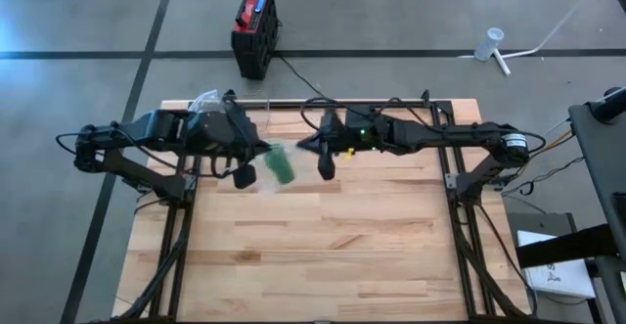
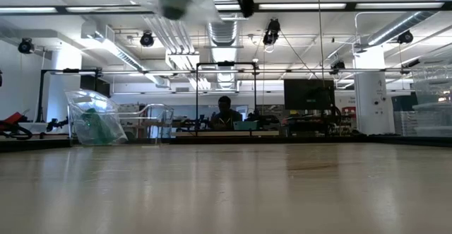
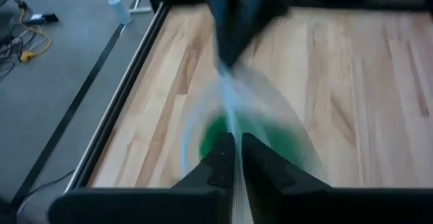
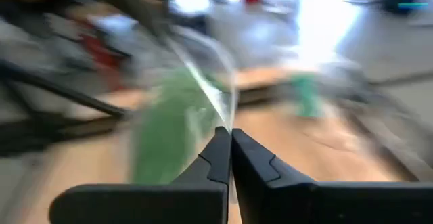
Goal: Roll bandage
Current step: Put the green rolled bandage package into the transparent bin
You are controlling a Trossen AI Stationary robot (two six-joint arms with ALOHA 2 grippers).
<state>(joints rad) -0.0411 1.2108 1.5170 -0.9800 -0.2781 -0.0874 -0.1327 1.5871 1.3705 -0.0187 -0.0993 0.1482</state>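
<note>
A green bandage [image 1: 282,164] sits inside a clear plastic bag [image 3: 270,109] that hangs in the air over the table's far middle. My left gripper [image 1: 258,156] is shut on the bag from the left, and my right gripper [image 1: 313,149] is shut on it from the right. In the left wrist view the bag stretches from my own fingers [image 3: 233,149] up to the right gripper [image 3: 233,28]. The low view shows the bag [image 2: 176,1] high above the tabletop. The frames are blurred. My left gripper pinches a thin edge of the clear bag [image 3: 232,126] between its two shut fingers, coming from the table's left and slanting down. The bag is lifted clear of the table, with the green bandage just beyond the fingertips. My right gripper pinches the bag's clear film [image 4: 223,116] between its two shut fingers, coming nearly level from the table's right. The film runs up and away from the fingertips as a taut crease. The green bandage [image 4: 169,132] hangs beside it, clear of the table.
Another clear bag with green contents [image 2: 95,124] lies at the table's far left corner [image 1: 205,100]. The wooden tabletop [image 1: 323,246] stretches toward the near edge. A red and black case [image 1: 254,28] stands on the floor beyond the table.
</note>
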